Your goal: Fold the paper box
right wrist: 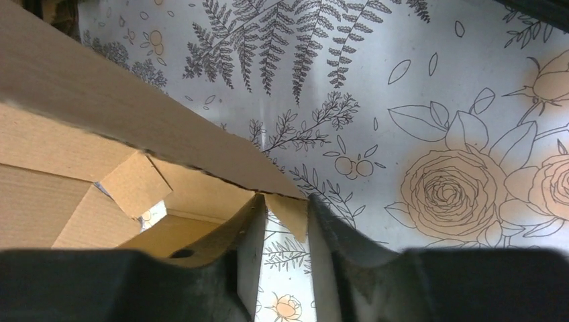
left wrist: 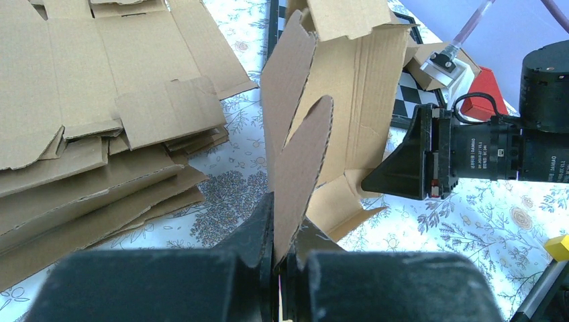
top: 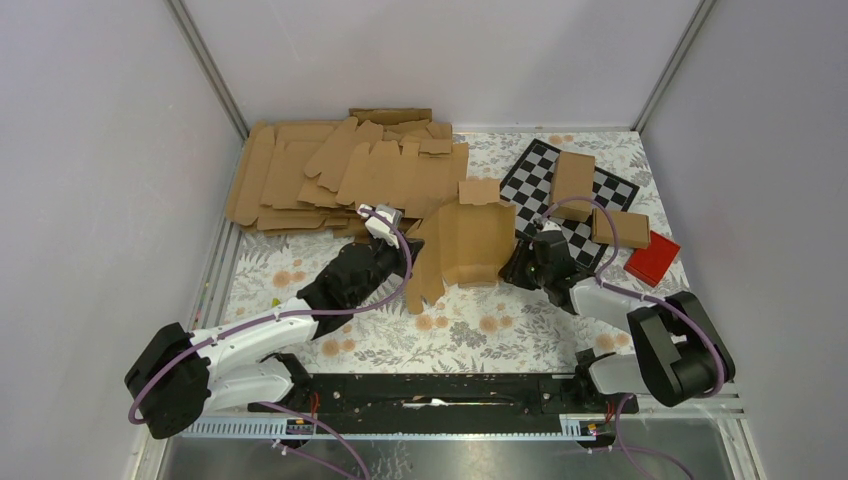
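Note:
The paper box (top: 470,245) is a brown cardboard sheet, partly raised, in the middle of the table. My left gripper (top: 398,268) is at its left side, shut on an upright rounded flap (left wrist: 302,168); the pinch shows in the left wrist view (left wrist: 284,235). My right gripper (top: 517,266) is at the box's right edge. In the right wrist view (right wrist: 285,204) its jaws stand apart, with a corner of the box (right wrist: 100,100) between the tips and the tablecloth showing through the gap. The right gripper also shows in the left wrist view (left wrist: 402,171).
A stack of flat brown blanks (top: 340,175) fills the back left. A checkerboard (top: 540,170) lies at the back right with two small folded cartons (top: 573,180) (top: 620,228) on it. A red block (top: 652,258) sits by its near right edge.

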